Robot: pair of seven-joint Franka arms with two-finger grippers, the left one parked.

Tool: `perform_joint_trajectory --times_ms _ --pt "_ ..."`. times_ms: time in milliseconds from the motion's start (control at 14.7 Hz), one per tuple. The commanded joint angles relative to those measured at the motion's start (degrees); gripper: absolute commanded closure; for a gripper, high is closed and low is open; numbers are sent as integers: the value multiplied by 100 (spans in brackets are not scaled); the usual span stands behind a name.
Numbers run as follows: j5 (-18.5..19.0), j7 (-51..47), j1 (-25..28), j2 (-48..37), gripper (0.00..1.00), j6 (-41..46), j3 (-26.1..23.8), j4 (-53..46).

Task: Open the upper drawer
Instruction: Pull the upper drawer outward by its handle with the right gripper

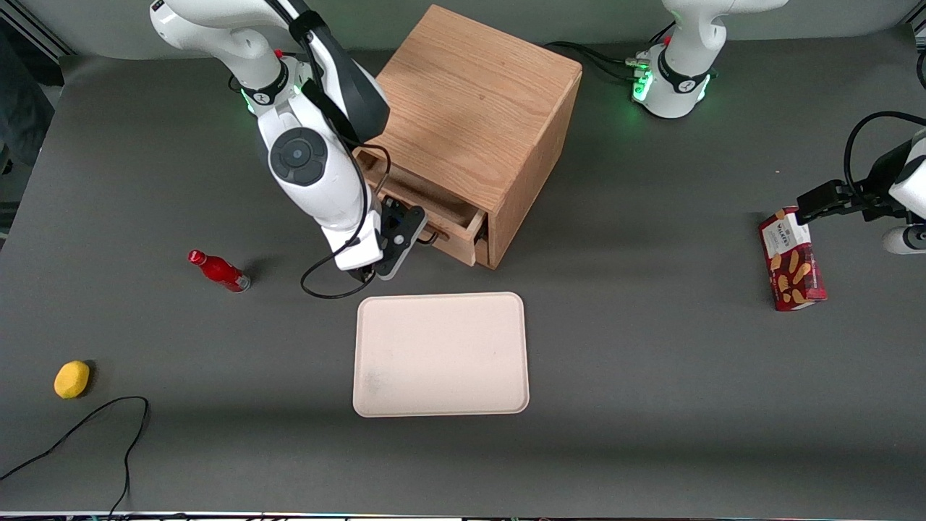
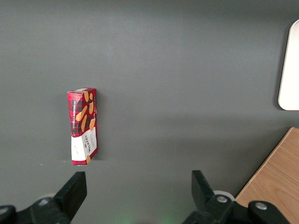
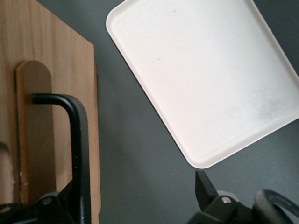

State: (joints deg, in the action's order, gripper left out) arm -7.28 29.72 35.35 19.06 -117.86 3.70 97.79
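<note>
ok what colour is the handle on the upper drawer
Black, on the upper drawer; its handle shows best in the right wrist view.

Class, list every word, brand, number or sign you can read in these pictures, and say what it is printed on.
"WALKERS": white label of the red cookie box, barely legible.
Smaller print on that box: unreadable.
Red bottle: no readable text.
Pincer at the upper drawer handle: no markings.

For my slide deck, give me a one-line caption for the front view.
Right arm's gripper at the black handle of the partly open upper drawer of the oak cabinet, a cream tray in front.
</note>
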Motion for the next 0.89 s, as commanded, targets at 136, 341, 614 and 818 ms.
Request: perform_joint_trajectory --times_ms 136,341,614,818 --pt "-63 157 -63 300 0 70 112 -480" --pt "-54 183 -124 352 0 79 122 -524" --pt "-54 421 -212 405 0 184 210 -603" --pt "-54 465 -291 563 0 508 227 -997"
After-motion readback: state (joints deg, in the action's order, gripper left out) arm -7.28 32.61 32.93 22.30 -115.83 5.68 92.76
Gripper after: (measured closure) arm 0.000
